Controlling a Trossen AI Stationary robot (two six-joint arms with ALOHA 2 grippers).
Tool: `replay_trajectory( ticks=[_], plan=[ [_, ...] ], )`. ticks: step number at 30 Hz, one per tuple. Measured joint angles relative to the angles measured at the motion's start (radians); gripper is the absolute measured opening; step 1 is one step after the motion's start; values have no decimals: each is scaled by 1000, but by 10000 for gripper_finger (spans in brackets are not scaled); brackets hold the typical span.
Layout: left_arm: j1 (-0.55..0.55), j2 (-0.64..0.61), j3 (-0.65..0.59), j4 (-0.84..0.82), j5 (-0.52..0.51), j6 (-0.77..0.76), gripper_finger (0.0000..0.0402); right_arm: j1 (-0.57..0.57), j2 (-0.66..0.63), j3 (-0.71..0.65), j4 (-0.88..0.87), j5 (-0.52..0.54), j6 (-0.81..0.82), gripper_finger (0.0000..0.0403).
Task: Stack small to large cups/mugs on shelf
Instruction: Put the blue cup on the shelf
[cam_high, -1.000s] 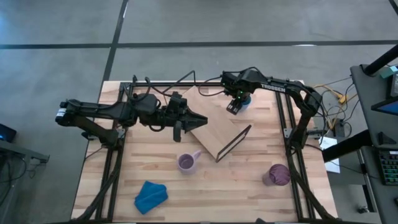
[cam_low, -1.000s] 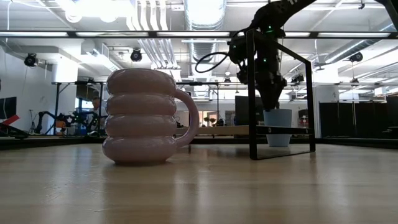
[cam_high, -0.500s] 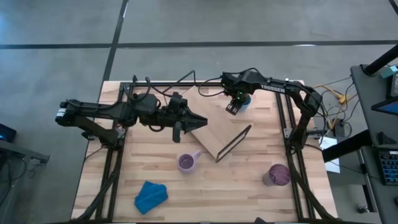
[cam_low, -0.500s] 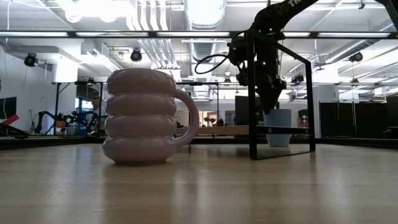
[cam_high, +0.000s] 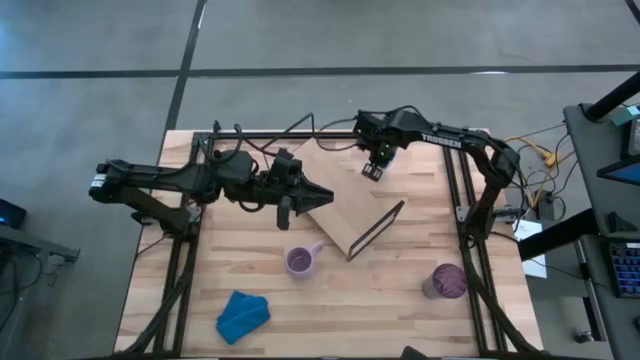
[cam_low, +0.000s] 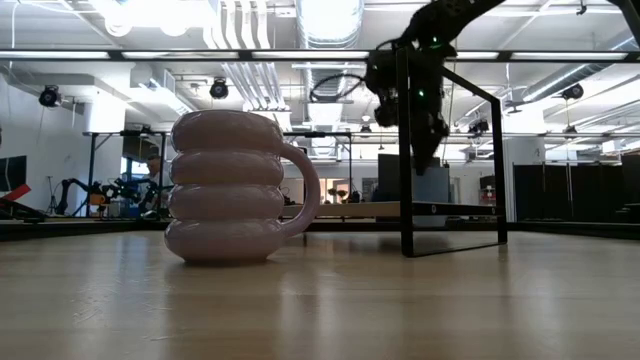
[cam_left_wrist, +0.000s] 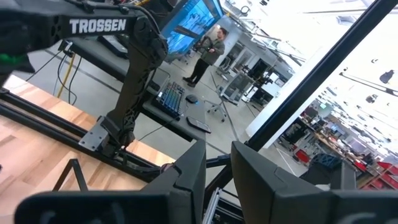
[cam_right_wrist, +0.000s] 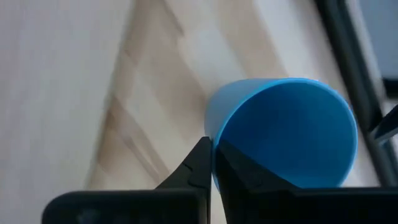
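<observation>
My right gripper (cam_high: 371, 172) is shut on the small light-blue cup (cam_right_wrist: 280, 130) beside the far part of the shelf (cam_high: 350, 205), a light wooden board with black wire legs. The cup shows in the low view, behind the shelf's wire frame. My left gripper (cam_high: 325, 192) is at the shelf's left corner, fingers close together. The pale-lilac mug (cam_high: 300, 261) stands on its base on the table, near of the shelf, and also shows in the low view (cam_low: 225, 187). The dark-purple cup (cam_high: 447, 282) stands at the near right. My left gripper comes level from the table's left. A black bar (cam_left_wrist: 292, 93), part of the workstation's frame, shows in the background beyond its fingertips. My right gripper pinches the light-blue cup's rim (cam_right_wrist: 210, 138), one finger inside and one outside. It comes from above, and the cup's mouth faces the wrist camera. The cup hangs over the table, beside the board.
A blue cloth (cam_high: 243, 313) lies at the near left of the table. Black rails (cam_high: 460, 190) run along the table's sides. The shelf's upright wire frame (cam_low: 450, 150) stands beside my right gripper (cam_low: 425, 150).
My right gripper has shut on the light-blue cup. The light-blue cup has been lifted from where it stood and still shows in the low view, higher up.
</observation>
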Motion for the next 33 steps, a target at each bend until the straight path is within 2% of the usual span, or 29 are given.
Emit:
replay_trajectory(
  ticks=[6,11,17,22,28,33],
  plan=[
    [0,0,0,0,0,0,62,24,-2,162,14,-7,-11,9],
    [0,0,0,0,0,0,62,73,-2,278,37,-139,-58,9],
    [0,0,0,0,0,0,62,152,35,347,90,-144,-58,9],
    [0,0,0,0,10,0,62,189,138,431,85,-140,-61,9],
    [-1,0,0,1,70,-2,62,186,293,605,64,-140,-61,9],
    [0,-18,0,4,73,0,62,185,413,766,-40,-140,-61,9]
  ],
)
